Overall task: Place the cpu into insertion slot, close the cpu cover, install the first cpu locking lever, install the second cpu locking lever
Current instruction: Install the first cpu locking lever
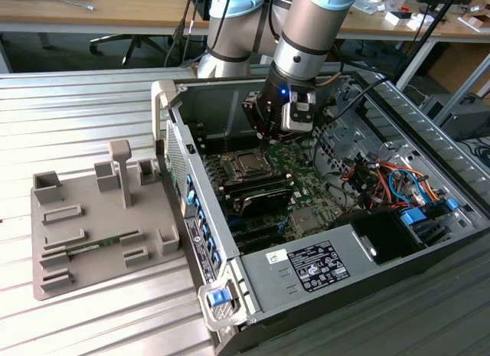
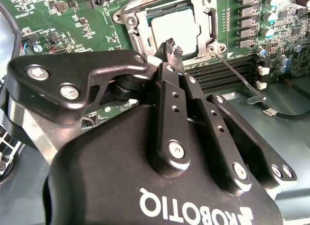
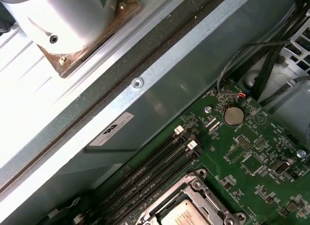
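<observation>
The cpu lies in the insertion slot on the green motherboard, its silvery top showing. The cpu cover, a silvery frame, lies flat around it. A thin locking lever sticks out from one socket corner, slanting across the black memory slots. My gripper is shut with nothing visible between its fingertips, which hover at the socket's edge just beside the chip. In the exterior view the gripper hangs just above the far side of the socket. The first wrist view catches the cpu at its border.
The motherboard sits inside an open computer case on a ribbed metal table. Memory slots, a coin battery and cable bundles surround the socket. A grey fixture tray stands at the exterior view's left. The arm's base is behind the case.
</observation>
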`<state>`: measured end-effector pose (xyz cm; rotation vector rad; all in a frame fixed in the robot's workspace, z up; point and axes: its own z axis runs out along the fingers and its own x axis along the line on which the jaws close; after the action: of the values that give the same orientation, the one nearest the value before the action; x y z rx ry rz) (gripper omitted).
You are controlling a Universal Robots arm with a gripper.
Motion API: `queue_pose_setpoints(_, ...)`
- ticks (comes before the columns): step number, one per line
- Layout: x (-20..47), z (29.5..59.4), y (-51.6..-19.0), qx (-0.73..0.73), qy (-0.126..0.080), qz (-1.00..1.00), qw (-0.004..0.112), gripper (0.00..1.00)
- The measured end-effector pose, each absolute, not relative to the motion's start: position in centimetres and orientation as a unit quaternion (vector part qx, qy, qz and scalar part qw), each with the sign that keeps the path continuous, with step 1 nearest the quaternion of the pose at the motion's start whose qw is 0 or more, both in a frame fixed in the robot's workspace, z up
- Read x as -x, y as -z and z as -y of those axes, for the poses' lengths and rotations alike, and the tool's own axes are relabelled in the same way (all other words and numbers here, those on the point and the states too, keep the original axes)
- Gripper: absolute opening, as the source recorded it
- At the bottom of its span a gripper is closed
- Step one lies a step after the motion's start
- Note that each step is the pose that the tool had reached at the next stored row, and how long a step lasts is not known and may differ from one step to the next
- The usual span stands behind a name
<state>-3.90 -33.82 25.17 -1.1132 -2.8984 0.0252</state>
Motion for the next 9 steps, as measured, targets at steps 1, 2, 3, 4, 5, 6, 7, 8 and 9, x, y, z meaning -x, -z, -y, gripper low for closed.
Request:
queue_pose_setpoints(1, 3.90, 33.82, -25.16, 0.357, -0.008, 0.934, 0.018, 0.10)
queue_pose_setpoints(2, 3.90, 33.82, -25.17, 0.356, -0.008, 0.934, 0.018, 0.10)
queue_pose_setpoints(3, 3.90, 33.82, -25.16, 0.355, -0.008, 0.935, 0.018, 0.10)
queue_pose_setpoints(4, 3.90, 33.82, -25.16, 0.354, -0.008, 0.935, 0.018, 0.10)
queue_pose_setpoints(5, 3.90, 33.82, -25.17, 0.353, -0.008, 0.935, 0.018, 0.10)
queue_pose_setpoints(6, 3.90, 33.82, -25.16, 0.352, -0.008, 0.936, 0.018, 0.10)
queue_pose_setpoints(7, 3.90, 33.82, -25.17, 0.352, -0.008, 0.936, 0.018, 0.10)
queue_pose_setpoints(8, 3.90, 33.82, -25.17, 0.351, -0.008, 0.936, 0.018, 0.10)
queue_pose_setpoints(9, 3.90, 33.82, -25.16, 0.350, -0.008, 0.936, 0.018, 0.10)
